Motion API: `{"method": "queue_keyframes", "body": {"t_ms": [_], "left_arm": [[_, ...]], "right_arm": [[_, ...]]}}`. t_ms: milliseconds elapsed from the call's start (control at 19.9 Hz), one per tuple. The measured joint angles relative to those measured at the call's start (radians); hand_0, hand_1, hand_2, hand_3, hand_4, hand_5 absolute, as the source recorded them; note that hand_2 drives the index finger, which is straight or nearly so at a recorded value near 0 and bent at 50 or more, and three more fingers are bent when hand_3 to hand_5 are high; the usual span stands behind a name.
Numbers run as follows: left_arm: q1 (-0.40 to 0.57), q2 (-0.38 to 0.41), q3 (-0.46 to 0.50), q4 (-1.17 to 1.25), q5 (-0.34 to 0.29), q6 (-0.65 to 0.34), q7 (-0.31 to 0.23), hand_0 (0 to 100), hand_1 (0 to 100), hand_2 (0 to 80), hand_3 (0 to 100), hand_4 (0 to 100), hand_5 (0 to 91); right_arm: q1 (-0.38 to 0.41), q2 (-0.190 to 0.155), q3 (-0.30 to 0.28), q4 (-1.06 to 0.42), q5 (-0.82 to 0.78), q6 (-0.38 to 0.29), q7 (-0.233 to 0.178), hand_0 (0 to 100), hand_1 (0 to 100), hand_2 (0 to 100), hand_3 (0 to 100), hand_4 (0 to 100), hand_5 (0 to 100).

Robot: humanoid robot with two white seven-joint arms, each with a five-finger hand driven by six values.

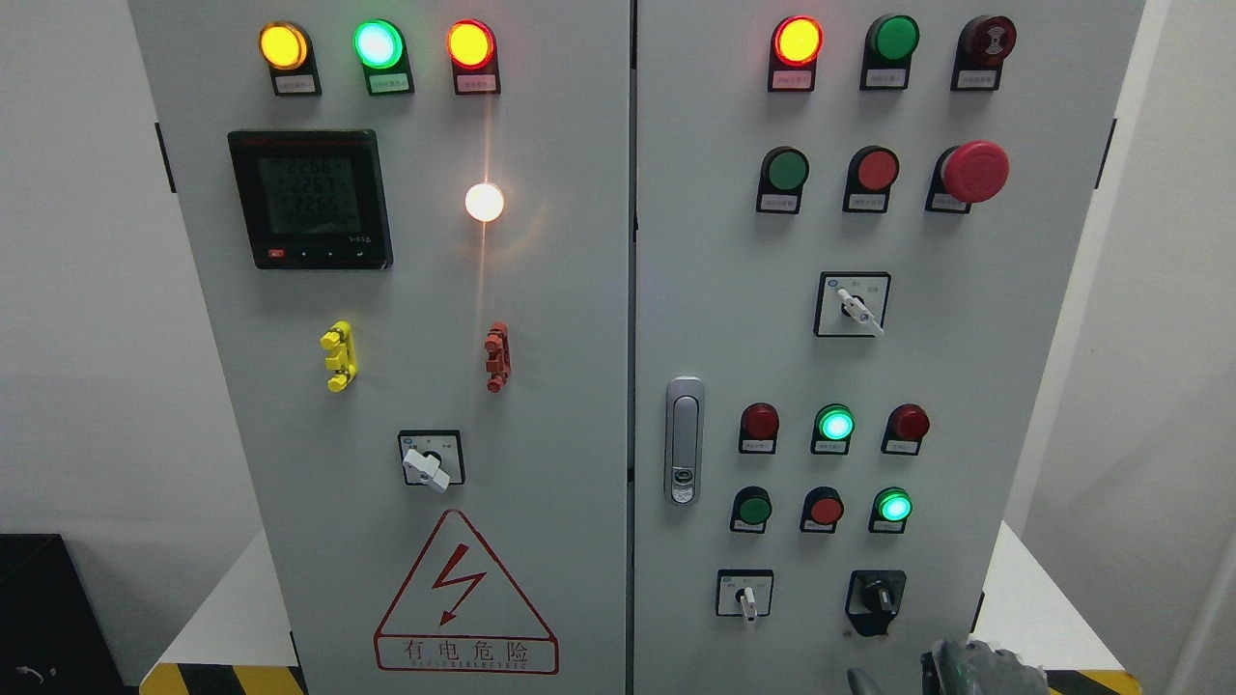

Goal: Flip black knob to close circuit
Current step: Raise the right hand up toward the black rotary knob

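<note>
The black knob (877,597) sits low on the right door of the grey electrical cabinet (579,386), its handle standing roughly upright. Just below and to its right, part of my right hand (980,668) pokes up at the bottom edge; only grey knuckles and a dark fingertip show, a short way under the knob and not touching it. My left arm is out of the picture.
A white selector switch (745,597) is left of the knob. Above are lit green lamps (835,425), red and green buttons, a red emergency stop (975,171), a door latch (684,440), a meter (311,198) and a warning triangle (465,594).
</note>
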Motion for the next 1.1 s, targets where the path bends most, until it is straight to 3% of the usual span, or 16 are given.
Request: {"method": "queue_keyframes", "body": {"t_ms": [1104], "left_arm": [[0.0,0.0,0.0,0.0,0.0,0.0,-0.005,12,56,0.0,0,0,0.0]], "right_arm": [[-0.068,0.001,-0.003,0.044,0.014,0.005,0.002,0,0,93,100,95,98]]}}
